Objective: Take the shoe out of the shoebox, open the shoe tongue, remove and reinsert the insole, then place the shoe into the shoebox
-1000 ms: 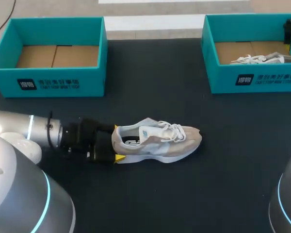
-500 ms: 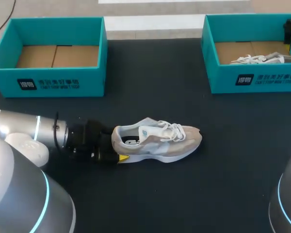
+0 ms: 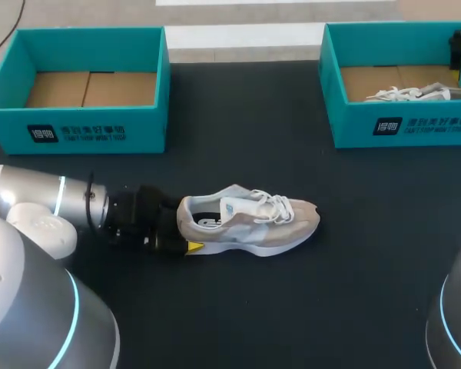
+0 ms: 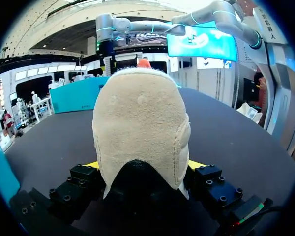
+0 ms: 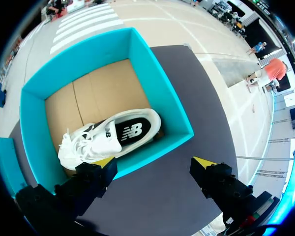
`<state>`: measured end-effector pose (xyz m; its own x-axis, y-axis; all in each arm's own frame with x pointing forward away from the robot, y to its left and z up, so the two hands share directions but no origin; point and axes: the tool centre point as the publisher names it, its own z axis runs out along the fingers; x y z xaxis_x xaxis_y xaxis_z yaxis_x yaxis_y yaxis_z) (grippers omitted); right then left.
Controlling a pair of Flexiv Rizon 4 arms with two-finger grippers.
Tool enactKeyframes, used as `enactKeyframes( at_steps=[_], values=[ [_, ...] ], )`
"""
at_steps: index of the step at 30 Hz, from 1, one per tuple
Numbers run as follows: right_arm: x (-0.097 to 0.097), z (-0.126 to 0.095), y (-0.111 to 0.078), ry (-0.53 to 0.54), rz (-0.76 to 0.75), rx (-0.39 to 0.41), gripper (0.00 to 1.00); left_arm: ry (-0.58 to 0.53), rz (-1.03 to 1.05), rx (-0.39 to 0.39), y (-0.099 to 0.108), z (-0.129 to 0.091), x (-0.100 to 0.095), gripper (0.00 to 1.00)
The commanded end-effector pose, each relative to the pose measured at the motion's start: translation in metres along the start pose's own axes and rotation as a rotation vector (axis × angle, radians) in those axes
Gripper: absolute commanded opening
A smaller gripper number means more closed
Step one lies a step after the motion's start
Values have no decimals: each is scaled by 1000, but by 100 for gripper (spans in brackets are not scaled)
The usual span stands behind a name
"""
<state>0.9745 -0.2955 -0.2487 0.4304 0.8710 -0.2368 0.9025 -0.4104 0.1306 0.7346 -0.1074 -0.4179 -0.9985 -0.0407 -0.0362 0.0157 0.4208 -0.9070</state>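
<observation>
I see a flat black surface (image 3: pixel 292 307) running under everything, with 2 open teal boxes at its far side. The left box (image 3: pixel 77 127) holds nothing but its brown cardboard floor. The right box (image 3: pixel 399 127) holds a white shoe (image 3: pixel 411 94), lying with its opening up and its black insole showing.

The shoe (image 3: pixel 250 221) I am working with is beige and white. It stands on its sole in the near middle of the surface, well apart from both boxes, with its toe toward my right and its laces tied. My left arm (image 3: pixel 54 201) comes in low over the surface. The left fingers (image 3: pixel 192 247) are clamped on the heel, 1 yellow tip on each side of it; in the left wrist view the heel fills the gap between them.

The right fingers (image 5: pixel 104 163) hang spread wide above the right box, holding nothing. 1 tip is over the box's near wall by the white shoe and the other is over bare surface.

Each box front carries black print, a small square mark beside 2 short lines of characters. Both insoles show a white mark.
</observation>
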Motion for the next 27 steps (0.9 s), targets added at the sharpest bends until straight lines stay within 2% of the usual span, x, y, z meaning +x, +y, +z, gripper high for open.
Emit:
enactKeyframes(
  at_steps=[1,2,5,7,11,13,14,15,18,21,23,27],
  values=[
    [0,0,0,1,0,-1,100,2,0,-3,0,0,-1,0],
    [0,0,0,1,0,-1,100,2,0,-3,0,0,-1,0],
    [29,-4,-10,9,-57,3,100,2,0,-3,0,0,-1,0],
    [54,-7,-21,-41,-135,-9,100,2,0,-3,0,0,-1,0],
    [106,-12,-53,-36,-223,-45,100,2,0,-3,0,0,-1,0],
    [127,-18,-74,-40,-230,-64,100,2,0,-3,0,0,-1,0],
    [136,-21,-86,-7,-222,-93,100,2,0,-3,0,0,-1,0],
    [142,-25,-96,45,-199,-113,100,2,0,-3,0,0,-1,0],
    [154,-40,-122,112,-222,-139,100,2,0,-3,0,0,-1,0],
    [157,-54,-142,132,-287,-122,100,2,0,-3,0,0,-1,0],
    [159,-58,-149,150,-333,-74,100,2,0,-3,0,0,-1,0],
    [159,-58,-149,150,-333,-74,100,2,0,-3,0,0,-1,0]
  ],
)
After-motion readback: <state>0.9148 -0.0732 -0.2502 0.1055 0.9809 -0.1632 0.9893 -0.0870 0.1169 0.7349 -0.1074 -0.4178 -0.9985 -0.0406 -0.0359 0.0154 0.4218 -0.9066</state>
